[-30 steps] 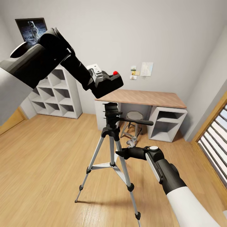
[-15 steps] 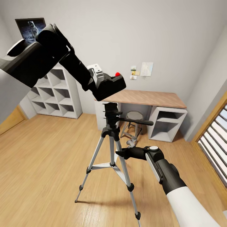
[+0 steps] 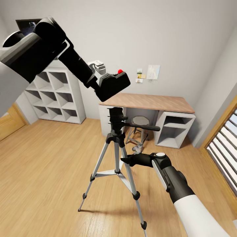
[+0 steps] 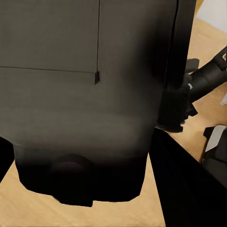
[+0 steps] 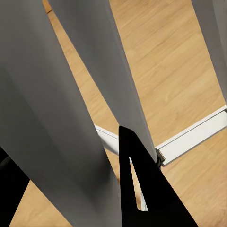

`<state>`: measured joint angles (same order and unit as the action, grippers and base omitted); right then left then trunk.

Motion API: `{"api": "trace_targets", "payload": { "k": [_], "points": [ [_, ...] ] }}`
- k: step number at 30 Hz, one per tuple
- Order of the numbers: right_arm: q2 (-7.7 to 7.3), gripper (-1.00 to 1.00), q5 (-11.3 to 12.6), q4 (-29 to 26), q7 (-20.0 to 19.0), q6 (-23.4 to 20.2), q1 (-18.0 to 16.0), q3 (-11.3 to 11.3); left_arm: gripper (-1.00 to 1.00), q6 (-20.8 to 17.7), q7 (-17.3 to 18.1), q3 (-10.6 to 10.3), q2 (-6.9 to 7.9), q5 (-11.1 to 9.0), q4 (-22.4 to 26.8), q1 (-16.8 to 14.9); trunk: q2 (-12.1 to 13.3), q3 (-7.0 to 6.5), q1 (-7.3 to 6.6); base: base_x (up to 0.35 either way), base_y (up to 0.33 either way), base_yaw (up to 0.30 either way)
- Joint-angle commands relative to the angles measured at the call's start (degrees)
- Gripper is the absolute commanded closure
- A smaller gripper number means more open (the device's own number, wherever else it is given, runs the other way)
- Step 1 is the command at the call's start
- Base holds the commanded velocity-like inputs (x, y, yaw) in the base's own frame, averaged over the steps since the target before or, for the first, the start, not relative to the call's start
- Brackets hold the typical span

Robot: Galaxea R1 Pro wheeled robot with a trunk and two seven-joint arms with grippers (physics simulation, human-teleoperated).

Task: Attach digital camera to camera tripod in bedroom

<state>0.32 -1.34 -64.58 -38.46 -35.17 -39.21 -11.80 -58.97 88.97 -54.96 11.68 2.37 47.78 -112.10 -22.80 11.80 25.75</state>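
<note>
My left gripper (image 3: 98, 83) is shut on the digital camera (image 3: 112, 86), a black box with a red button on top, held tilted in the air. It hangs just above the black head (image 3: 116, 116) of the camera tripod (image 3: 116, 141) and does not touch it. In the left wrist view the camera's dark body (image 4: 85, 94) is very close. The tripod stands on the wood floor, its pan handle (image 3: 144, 127) pointing right. My right gripper (image 3: 126, 161) is at a silver leg; that leg (image 5: 61, 118) lies between the fingers (image 5: 142, 189), which close on it.
A wood-topped desk (image 3: 154, 102) with a stool (image 3: 140, 121) under it stands behind the tripod. White cube shelves (image 3: 56, 95) are at the back left, a wooden door (image 3: 10, 121) at the left edge, a slatted window (image 3: 227, 138) at the right.
My left arm first carried the camera slightly right and down towards the tripod head, then lifted it up and back a little. The right arm and tripod have not moved.
</note>
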Motion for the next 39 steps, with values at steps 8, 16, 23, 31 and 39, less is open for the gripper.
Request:
{"api": "trace_targets", "payload": {
  "k": [8,16,23,31,39],
  "points": [
    [0.04,1.0,-0.42,-0.02,-0.21,-0.24,-0.07,0.03,1.0,-0.39,0.5,-7.02,0.07,-1.12,0.4,-0.14,-0.12,0.13,0.04,0.0,0.0,0.0],
    [0.04,1.0,-0.42,-0.02,-0.21,-0.25,-0.05,0.03,1.0,-0.36,0.49,-10.73,0.27,-2.98,2.53,-0.17,-0.12,0.13,0.04,0.0,0.0,0.0],
    [0.04,1.0,-0.42,0.04,-0.21,-0.23,-0.05,0.03,1.0,-0.36,0.49,-11.23,0.36,-3.21,3.9,-0.15,-0.12,0.13,0.04,0.0,0.0,0.0],
    [0.04,1.0,-0.44,0.06,-0.21,-0.18,-0.07,0.03,1.0,-0.31,0.45,-11.3,0.43,-3.14,4.13,-0.17,-0.12,0.13,0.04,0.0,0.0,0.0],
    [0.24,1.0,-0.34,0.22,-0.07,-0.27,-0.06,0.11,1.0,0.27,-0.21,-10.52,0.9,-3.12,4.22,-0.14,-0.12,0.12,0.04,0.0,0.0,0.0]
  ]
}}
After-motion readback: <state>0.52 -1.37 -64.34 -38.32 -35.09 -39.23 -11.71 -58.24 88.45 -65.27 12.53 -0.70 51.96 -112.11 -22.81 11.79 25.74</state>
